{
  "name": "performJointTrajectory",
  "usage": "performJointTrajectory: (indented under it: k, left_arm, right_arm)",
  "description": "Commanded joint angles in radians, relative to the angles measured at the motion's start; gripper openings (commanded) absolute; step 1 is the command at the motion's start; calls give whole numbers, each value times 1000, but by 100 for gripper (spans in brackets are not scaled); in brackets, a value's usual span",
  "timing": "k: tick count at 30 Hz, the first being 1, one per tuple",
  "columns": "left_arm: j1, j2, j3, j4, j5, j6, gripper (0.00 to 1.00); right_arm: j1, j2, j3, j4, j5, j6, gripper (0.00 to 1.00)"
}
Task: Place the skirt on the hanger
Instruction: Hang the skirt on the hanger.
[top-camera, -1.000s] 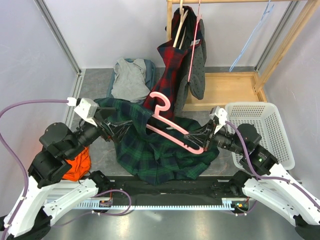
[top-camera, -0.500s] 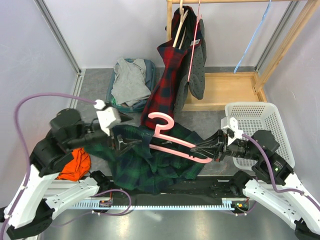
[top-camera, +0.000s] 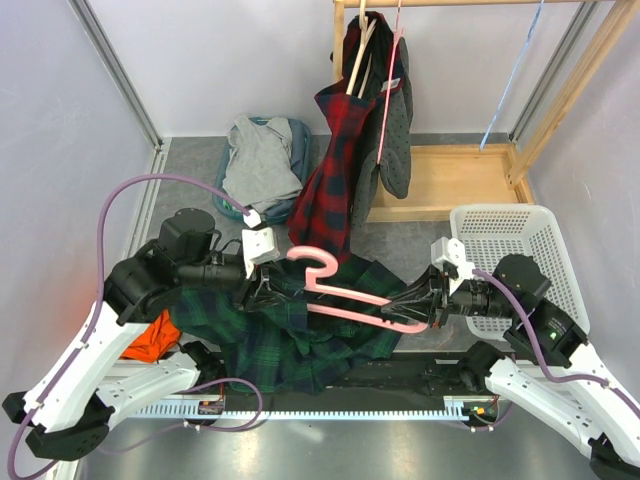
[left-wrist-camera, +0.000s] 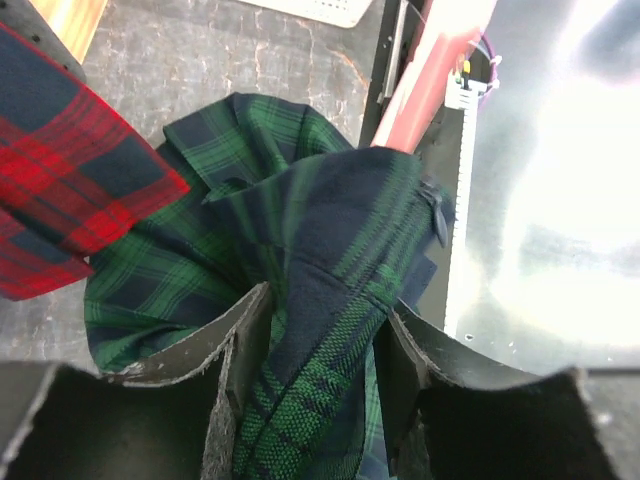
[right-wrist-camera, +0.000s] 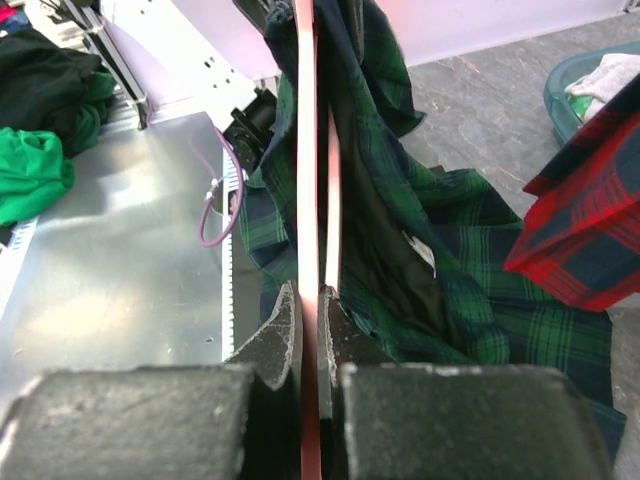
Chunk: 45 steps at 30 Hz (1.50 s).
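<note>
Where the left gripper (top-camera: 262, 292) meets the skirt (top-camera: 300, 340), the top view shows only dark plaid bunched under the wrist, with the rest of the cloth spilling down to the table's near edge. The left wrist view settles it: a thick fold of the skirt (left-wrist-camera: 330, 230) fills the gap of the left gripper (left-wrist-camera: 320, 330), both fingers (left-wrist-camera: 245, 330) pressed on cloth at about half their spread, so the claw holds the skirt. Beyond that fold the green plaid lies crumpled on the grey floor, beside the hem of a red plaid garment (left-wrist-camera: 70, 190).

The right gripper (top-camera: 400, 300) is clamped narrow on the pink hanger (top-camera: 350, 300), as its wrist view shows, with the fingers of the right gripper (right-wrist-camera: 310, 310) tight on the hanger (right-wrist-camera: 305, 150) bar running straight away from the camera. The skirt (right-wrist-camera: 400, 250) hangs just right of that bar and touches it, dark lining outward. Only the top view shows the hanger's hook curling up near the left gripper, and the white basket (top-camera: 540, 250) stands beside the right arm
</note>
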<state>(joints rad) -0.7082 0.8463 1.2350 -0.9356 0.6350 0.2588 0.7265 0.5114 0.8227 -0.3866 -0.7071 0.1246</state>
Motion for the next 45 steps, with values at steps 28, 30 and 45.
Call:
performJointTrajectory:
  k: [28,30,45]
  left_arm:
    - [0,-75,-144,193,-232,-162,2]
    - [0,-64,-149,189,-213,-162,2]
    - [0,-49,-143,176,-150,-159,2]
  right_arm:
    - [2,298,159,78,178,-72,80]
    - [2,360,177,80,141,-117,81]
    - [33,559,210,92,-109,-223,82]
